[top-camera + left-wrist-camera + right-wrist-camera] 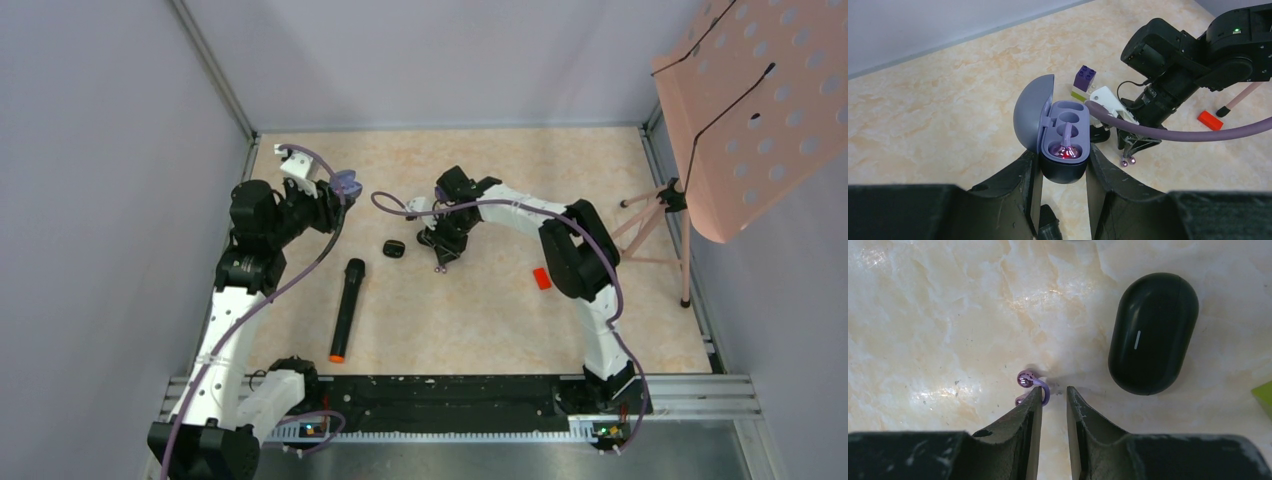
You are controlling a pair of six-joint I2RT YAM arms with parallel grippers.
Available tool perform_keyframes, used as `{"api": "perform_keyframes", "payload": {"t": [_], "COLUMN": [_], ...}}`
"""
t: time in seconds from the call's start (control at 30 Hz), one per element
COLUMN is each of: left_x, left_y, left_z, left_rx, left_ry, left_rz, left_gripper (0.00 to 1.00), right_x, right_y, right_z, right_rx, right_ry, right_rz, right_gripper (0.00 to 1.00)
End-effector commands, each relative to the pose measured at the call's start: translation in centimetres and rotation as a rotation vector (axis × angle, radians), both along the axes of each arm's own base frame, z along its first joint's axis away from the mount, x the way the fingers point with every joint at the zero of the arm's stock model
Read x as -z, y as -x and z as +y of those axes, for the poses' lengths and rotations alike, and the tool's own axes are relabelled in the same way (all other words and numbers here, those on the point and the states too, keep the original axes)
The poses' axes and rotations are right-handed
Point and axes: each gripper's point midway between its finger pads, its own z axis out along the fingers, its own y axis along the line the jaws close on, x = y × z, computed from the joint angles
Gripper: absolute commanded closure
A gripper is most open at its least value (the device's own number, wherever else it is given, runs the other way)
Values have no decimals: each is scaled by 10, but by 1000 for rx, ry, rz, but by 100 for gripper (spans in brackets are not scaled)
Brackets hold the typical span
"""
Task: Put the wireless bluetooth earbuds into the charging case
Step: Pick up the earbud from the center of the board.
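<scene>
My left gripper (1064,167) is shut on the dark base of a purple charging case (1060,135), held up off the table with its lid open. One purple earbud (1066,150) sits in the near slot and glows red; the far slot is empty. On the table lies a second purple C-shaped earbud (1027,378) with shiny ball ends. My right gripper (1054,392) hangs just over it with its jaws a narrow gap apart. The left fingertip (1035,397) touches the earbud's band, and part of the band shows in the gap. From above, the right gripper (440,262) is at mid table and the case (345,183) at the left.
A closed black oval case (1153,332) lies just left of the right gripper. A black microphone (345,308) with an orange end lies at front left and a red block (542,278) to the right. A purple brick (1084,78) stands behind the case. A pink music stand (760,110) fills the back right.
</scene>
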Motion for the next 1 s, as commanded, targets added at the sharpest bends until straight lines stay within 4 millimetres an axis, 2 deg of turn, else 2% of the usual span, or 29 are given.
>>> {"api": "perform_keyframes", "payload": {"t": [0.0, 0.3, 0.43, 0.5, 0.63, 0.97], "left_x": [-20, -16, -16, -16, -15, -18], "left_y": [-2, -4, -5, -6, -7, -8], "left_z": [-1, -2, -3, -3, -4, -3], "left_rx": [5, 6, 11, 14, 16, 6], "left_ry": [21, 29, 36, 36, 39, 43], "left_rz": [-65, -58, -57, -58, -51, -65], "left_gripper": [100, 100, 100, 100, 100, 100], "right_x": [8, 19, 19, 12, -17, -62], "right_y": [5, 30, 35, 30, 13, 7], "right_z": [5, -2, -6, -5, 4, 9], "right_rx": [-37, 0, -9, -10, -17, -31], "right_ry": [23, 66, 79, 63, -5, -73], "right_rz": [-3, 117, 105, 62, -70, -180], "right_gripper": [77, 99, 100, 100, 100, 100]}}
